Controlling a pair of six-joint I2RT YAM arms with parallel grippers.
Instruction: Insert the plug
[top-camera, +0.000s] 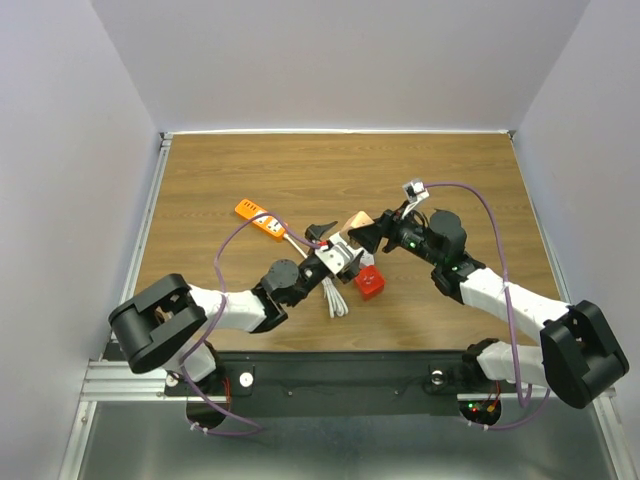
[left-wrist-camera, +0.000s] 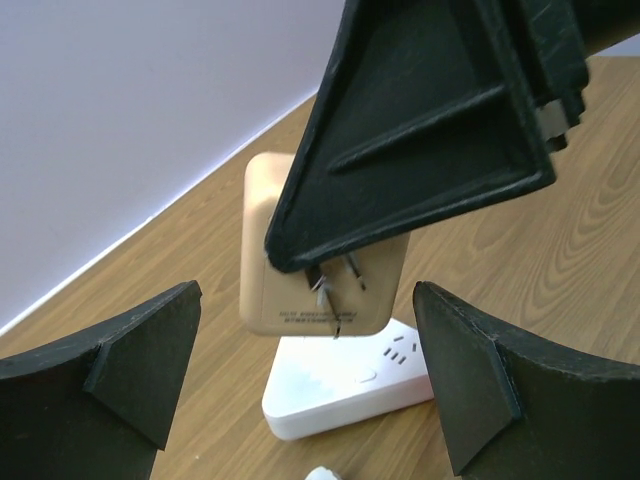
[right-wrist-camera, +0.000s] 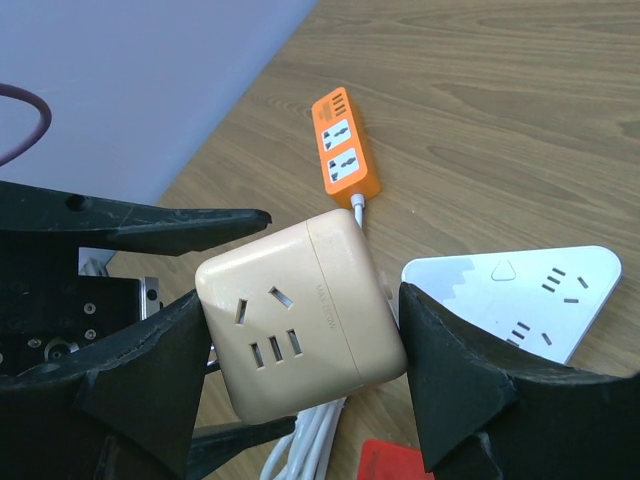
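My right gripper (right-wrist-camera: 302, 335) is shut on a tan cube plug adapter (right-wrist-camera: 300, 310) and holds it above the table. In the left wrist view the tan adapter (left-wrist-camera: 300, 215) hangs with its metal prongs (left-wrist-camera: 335, 290) pointing toward my left gripper, above and in front of a white socket block (left-wrist-camera: 340, 385) that lies flat on the wood. My left gripper (left-wrist-camera: 310, 380) is open, with its fingers wide apart on either side of the tan adapter and not touching it. In the top view the adapter (top-camera: 356, 220), the right gripper (top-camera: 368, 233), the left gripper (top-camera: 336, 250) and the white block (top-camera: 340, 258) are bunched together mid-table.
An orange power strip (top-camera: 262, 218) lies to the left at the back, with its cable running toward the left arm. A red block (top-camera: 369, 283) and a coil of white cable (top-camera: 335, 299) lie just in front of the grippers. The orange strip also shows in the right wrist view (right-wrist-camera: 343, 145).
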